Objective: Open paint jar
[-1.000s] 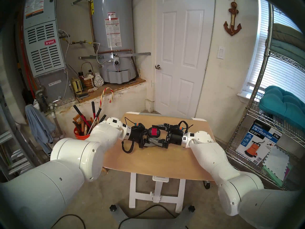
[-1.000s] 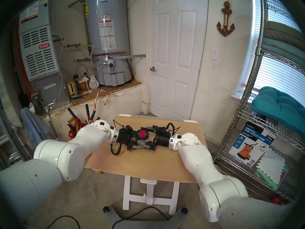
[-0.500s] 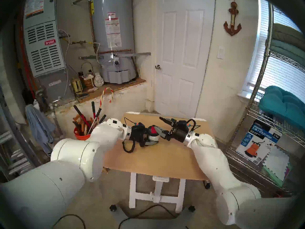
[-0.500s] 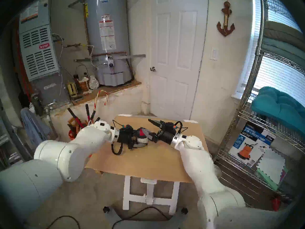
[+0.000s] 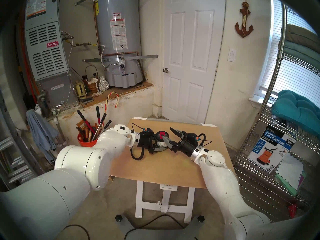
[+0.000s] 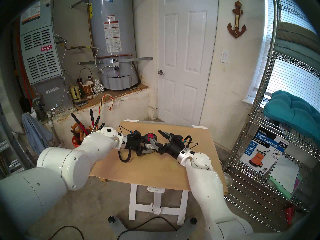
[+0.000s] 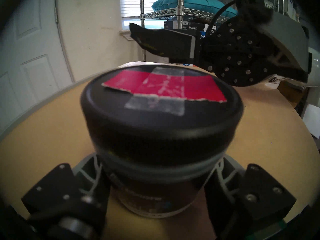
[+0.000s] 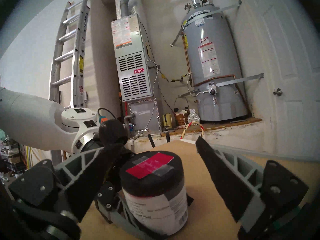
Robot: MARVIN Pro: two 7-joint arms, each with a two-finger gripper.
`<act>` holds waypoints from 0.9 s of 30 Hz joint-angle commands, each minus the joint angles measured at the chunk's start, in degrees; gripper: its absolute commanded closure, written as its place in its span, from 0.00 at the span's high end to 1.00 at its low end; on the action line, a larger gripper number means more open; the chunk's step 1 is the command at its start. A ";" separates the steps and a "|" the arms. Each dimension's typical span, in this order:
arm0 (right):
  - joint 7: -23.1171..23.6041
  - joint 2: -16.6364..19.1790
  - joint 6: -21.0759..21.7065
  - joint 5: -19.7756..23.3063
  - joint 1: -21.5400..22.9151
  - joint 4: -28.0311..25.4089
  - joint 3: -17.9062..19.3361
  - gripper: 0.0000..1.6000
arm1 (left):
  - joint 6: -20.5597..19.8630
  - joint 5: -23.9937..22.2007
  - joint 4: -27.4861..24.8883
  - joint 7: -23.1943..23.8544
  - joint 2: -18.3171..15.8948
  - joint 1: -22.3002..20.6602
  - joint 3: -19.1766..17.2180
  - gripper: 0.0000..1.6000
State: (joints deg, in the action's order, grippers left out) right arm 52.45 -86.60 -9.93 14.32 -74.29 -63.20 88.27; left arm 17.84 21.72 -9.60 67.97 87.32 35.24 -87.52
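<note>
The paint jar (image 5: 161,142) stands upright on the counter (image 5: 155,167), its black lid (image 7: 161,102) on, and the left claw (image 5: 158,145) is clamped around its labelled body below the lid. The right claw (image 5: 170,136) sits just beside the jar with its fingers spread wide, gripping nothing.

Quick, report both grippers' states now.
Left gripper: shut on the jar, below its lid.
Right gripper: open, holding nothing, jaws spread beside the lid.
</note>
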 commanded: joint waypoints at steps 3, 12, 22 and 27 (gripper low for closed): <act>-2.80 -0.90 2.08 -1.41 -3.36 -7.22 -0.45 1.00 | 0.42 -0.15 0.14 0.65 0.01 0.11 -0.09 0.45; -3.76 -1.26 3.35 -2.23 -4.07 -8.64 -0.32 1.00 | 1.09 -0.39 0.18 0.70 0.06 0.06 -0.52 0.54; -4.26 -1.91 3.91 -2.31 -4.77 -9.59 -0.63 1.00 | 1.79 -0.48 0.51 0.55 0.11 -0.20 -0.86 0.22; -5.19 -2.74 3.62 -2.59 -4.88 -9.88 -1.08 1.00 | 1.99 -0.56 0.65 0.65 0.04 -0.27 -1.02 0.00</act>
State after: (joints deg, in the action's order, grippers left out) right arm 47.83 -87.56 -5.48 11.53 -79.48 -71.14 87.84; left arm 19.70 21.32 -8.78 68.60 87.39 35.41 -88.39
